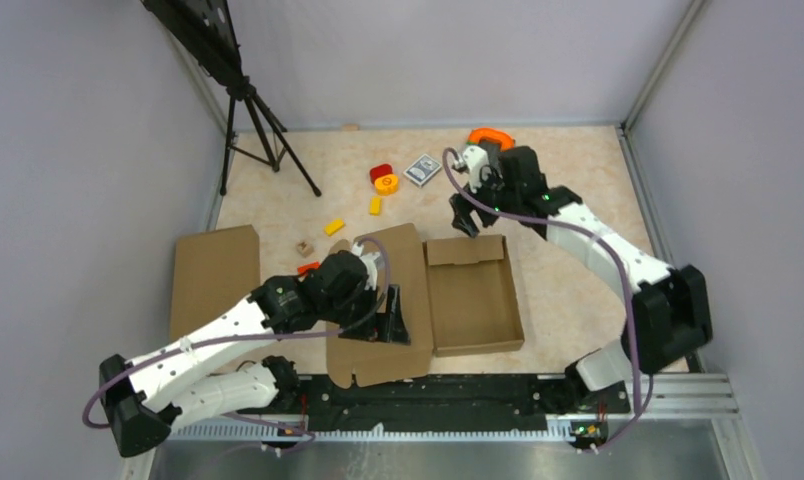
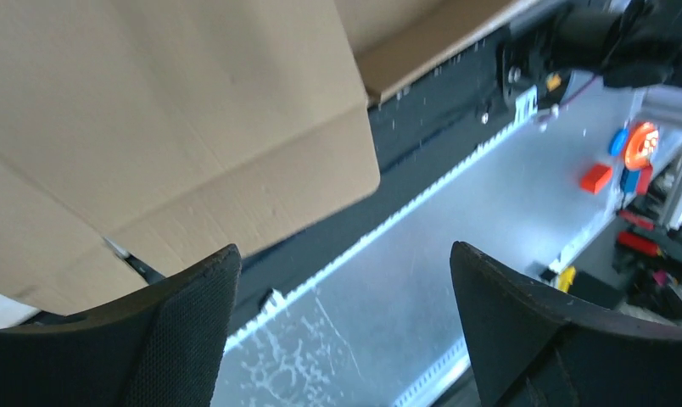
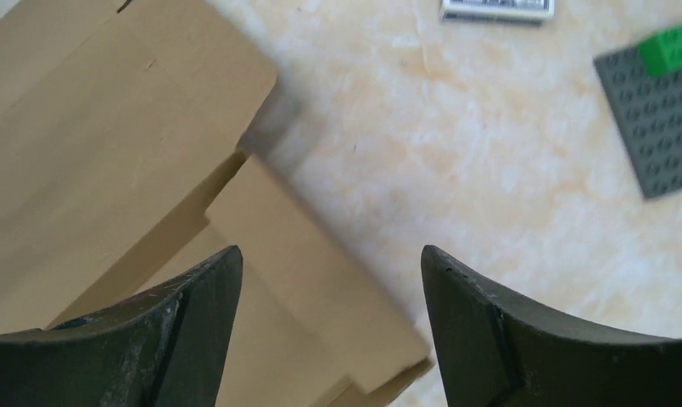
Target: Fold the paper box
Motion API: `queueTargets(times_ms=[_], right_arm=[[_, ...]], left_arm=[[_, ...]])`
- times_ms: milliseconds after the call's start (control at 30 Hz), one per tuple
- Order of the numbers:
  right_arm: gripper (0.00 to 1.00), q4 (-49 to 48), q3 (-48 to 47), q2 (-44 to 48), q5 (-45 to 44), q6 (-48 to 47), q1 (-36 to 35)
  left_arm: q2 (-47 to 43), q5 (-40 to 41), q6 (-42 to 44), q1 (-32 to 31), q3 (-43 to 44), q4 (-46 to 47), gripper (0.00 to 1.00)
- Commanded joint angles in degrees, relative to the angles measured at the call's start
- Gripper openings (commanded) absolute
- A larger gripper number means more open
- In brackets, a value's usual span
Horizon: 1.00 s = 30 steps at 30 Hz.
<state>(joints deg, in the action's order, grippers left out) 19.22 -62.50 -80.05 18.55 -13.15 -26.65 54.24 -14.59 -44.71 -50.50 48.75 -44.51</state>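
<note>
You had the paper box [image 1: 473,300] mid-table on the pale marbled tabletop [image 1: 578,200], its tray walls up and its wide lid panel lying flat to the left. Your left gripper [image 2: 346,263] was over that panel's near end, jaws spread wide and holding nothing. Your right gripper [image 3: 331,254] hung by the tray's far wall, jaws likewise wide and empty. A second brown cardboard piece [image 1: 213,280] lay at the left. Small blocks [image 1: 335,227] and a card deck [image 1: 422,169] were scattered behind, a tripod [image 1: 263,130] stood far left, and grey walls [image 1: 78,150] enclosed the table.
</note>
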Motion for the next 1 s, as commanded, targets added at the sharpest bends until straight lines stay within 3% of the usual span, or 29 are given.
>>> queueTargets(times_ms=[0,133,333,533,700,967], right_arm=[[0.74,12.1,-14.0,-11.4,4.9,-18.3,0.6],[0.74,19.1,-17.6,-17.0,11.5,-27.6,0.6],[0.71,25.5,-21.4,-22.7,14.3,-34.2,-0.8],[0.63,23.5,-20.1,-25.2,7.7,-34.9,-2.8],[0.62,21.4,-19.9,-26.6,6.2,-35.4,-2.8],[0.47,17.9,-17.7,-28.3,-0.5,-36.3,-4.0]], left_arm=[[-4.0,-2.7,-7.8,-3.7,-4.5,5.1,0.93],[-5.7,-2.9,-8.6,-4.5,-6.9,7.3,0.94],[-5.0,-5.8,-8.1,-4.5,-7.8,9.8,0.97],[-3.3,-5.1,-6.3,-4.5,-6.7,8.3,0.98],[-2.6,-5.3,-5.8,-4.5,-6.0,8.7,0.98],[-1.9,-5.7,-5.6,-4.5,-6.2,9.2,0.99]])
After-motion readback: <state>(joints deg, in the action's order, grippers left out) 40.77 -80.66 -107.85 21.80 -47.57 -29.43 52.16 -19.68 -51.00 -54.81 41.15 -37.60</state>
